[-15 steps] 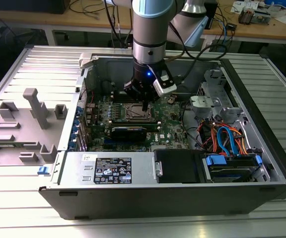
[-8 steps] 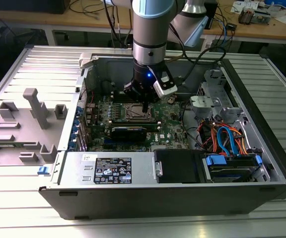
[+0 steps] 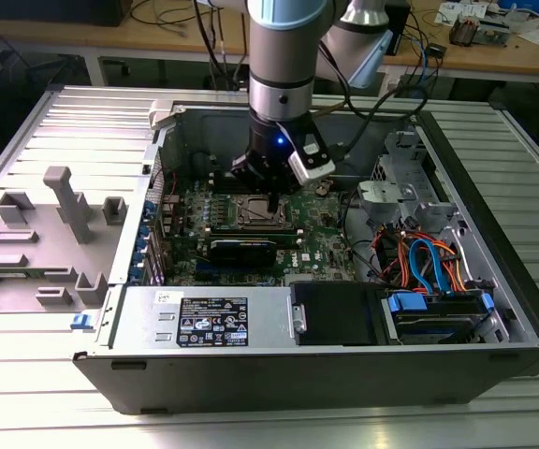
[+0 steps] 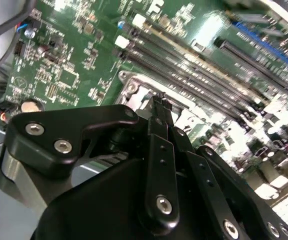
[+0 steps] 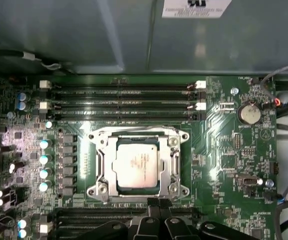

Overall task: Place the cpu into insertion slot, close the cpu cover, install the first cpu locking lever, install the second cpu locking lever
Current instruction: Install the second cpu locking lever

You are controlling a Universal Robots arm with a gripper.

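Exterior view: gripper (image 3: 276, 200) partly hiding cpu cover (image 3: 261, 216)

Silver-grey cpu (image 5: 136, 167) in silver cpu cover (image 5: 100, 161); green circuit board (image 5: 224, 150); black claw (image 5: 154, 204).

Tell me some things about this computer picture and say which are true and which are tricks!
1. The cpu sits in the slot on the green board. True.
2. The cover is standing straight up, wide open. False: in the first wrist view it lies flat around the cpu.
3. The gripper is holding the cpu up in the air. False: the cpu lies in the slot, and the gripper's tips are at the slot's edge.
4. The computer case lies on its side with its inside showing. True.
5. A round silver battery sits on the board. True.
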